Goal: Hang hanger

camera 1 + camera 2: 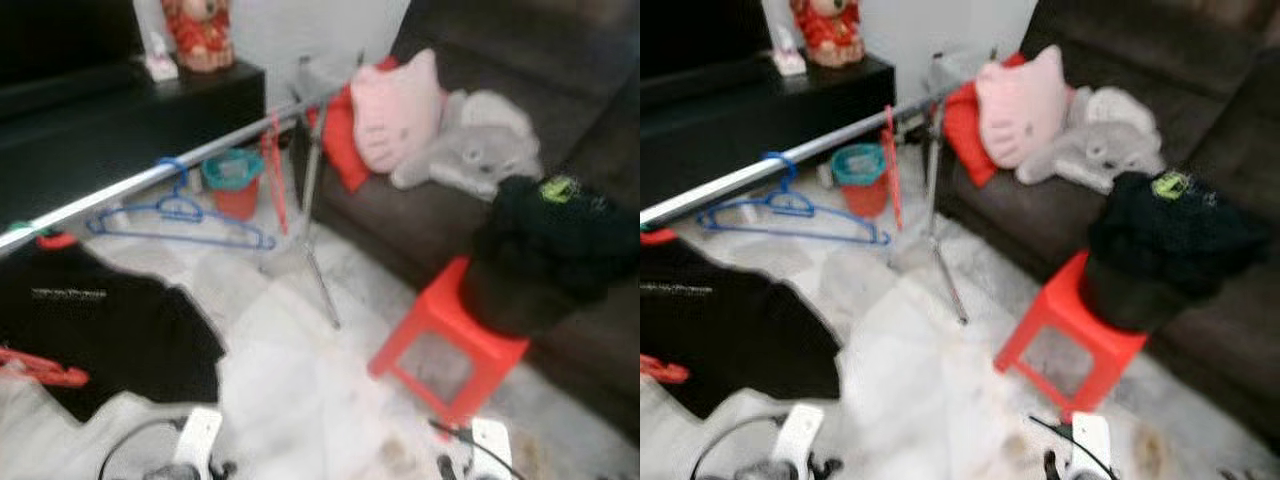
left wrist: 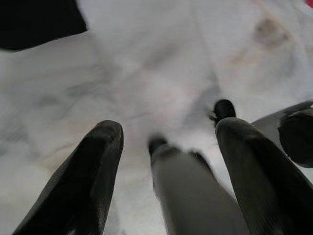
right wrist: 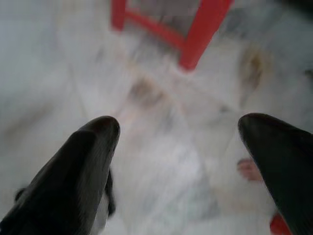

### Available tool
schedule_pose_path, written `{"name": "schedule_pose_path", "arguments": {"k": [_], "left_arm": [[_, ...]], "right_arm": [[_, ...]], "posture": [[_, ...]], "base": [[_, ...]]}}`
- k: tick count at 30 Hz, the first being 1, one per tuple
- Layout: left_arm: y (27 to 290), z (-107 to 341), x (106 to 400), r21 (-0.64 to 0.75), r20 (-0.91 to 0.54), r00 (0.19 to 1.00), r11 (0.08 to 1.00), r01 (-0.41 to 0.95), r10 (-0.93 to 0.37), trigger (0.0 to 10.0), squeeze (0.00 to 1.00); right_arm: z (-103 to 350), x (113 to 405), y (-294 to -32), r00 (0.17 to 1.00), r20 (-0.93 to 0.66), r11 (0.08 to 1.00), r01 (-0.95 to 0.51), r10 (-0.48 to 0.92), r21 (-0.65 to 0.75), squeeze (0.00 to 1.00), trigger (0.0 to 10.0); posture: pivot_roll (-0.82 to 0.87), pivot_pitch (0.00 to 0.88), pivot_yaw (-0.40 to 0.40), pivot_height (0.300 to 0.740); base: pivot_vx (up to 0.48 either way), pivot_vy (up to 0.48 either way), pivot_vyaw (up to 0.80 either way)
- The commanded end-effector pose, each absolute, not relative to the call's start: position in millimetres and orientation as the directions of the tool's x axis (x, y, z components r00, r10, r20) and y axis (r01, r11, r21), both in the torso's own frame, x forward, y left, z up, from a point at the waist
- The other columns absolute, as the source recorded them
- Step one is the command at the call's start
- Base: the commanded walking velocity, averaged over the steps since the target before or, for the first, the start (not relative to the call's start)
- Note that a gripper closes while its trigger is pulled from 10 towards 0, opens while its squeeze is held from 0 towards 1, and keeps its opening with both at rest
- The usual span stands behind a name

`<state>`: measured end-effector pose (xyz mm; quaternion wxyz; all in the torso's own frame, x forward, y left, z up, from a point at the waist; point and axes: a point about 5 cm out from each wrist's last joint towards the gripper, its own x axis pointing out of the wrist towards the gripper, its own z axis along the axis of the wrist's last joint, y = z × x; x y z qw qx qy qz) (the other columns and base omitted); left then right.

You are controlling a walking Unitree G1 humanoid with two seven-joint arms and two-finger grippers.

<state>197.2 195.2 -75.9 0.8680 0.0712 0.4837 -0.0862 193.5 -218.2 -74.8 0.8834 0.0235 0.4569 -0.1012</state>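
- Across the marble floor (image 1: 300, 390) ahead of us runs a silver rail (image 1: 150, 178), slanting from our near left up to a tripod stand (image 1: 312, 200) by the sofa (image 1: 560, 120).
- On that rail a blue hanger (image 1: 180, 215) hangs by its hook, and a red hanger (image 1: 274, 175) dangles further along near the stand; we judge the rail is where hangers are meant to go.
- At our left a black shirt (image 1: 110, 330) hangs from the rail, with another red hanger (image 1: 40, 368) at its near edge and something small and red at its far edge by the rail; it is too blurred to name.
- On a red stool (image 1: 445, 345) to our right sits a pile of dark clothing (image 1: 550, 250), likely kept off the floor and within reach.
- Our left claw (image 2: 166, 142) hangs low, pointing down at bare floor, its two fingers spread apart with nothing between them.
- Our right claw (image 3: 178, 142) also points down at the floor near the stool's legs, fingers wide apart and empty.
- We judge that neither arm is yet on the job: both hang at our sides, and a hanger must be picked up before anything goes on the rail.
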Motion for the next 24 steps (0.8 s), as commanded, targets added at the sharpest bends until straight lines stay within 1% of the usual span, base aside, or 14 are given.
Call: {"name": "schedule_pose_path", "arguments": {"k": [1,24], "left_arm": [[203.1,-80.9,185.3,0.046,-0.873,0.485,0.979,0.200,-0.058,10.0,0.00],[203.5,-80.8,185.5,0.048,-0.874,0.483,0.979,0.196,-0.054,10.0,0.00]], "right_arm": [[-81.6,181.8,-214.5,0.527,-0.837,0.978,0.203,-0.147,-0.044,0.00,10.0],[-81.5,182.3,-214.1,0.528,-0.837,0.978,0.202,-0.145,-0.042,0.00,10.0]], "posture": [[-0.08,0.000,-0.064,0.740],[-0.08,0.000,-0.064,0.740]], "base": [[0.000,0.000,-0.77],[0.000,0.000,-0.77]]}}
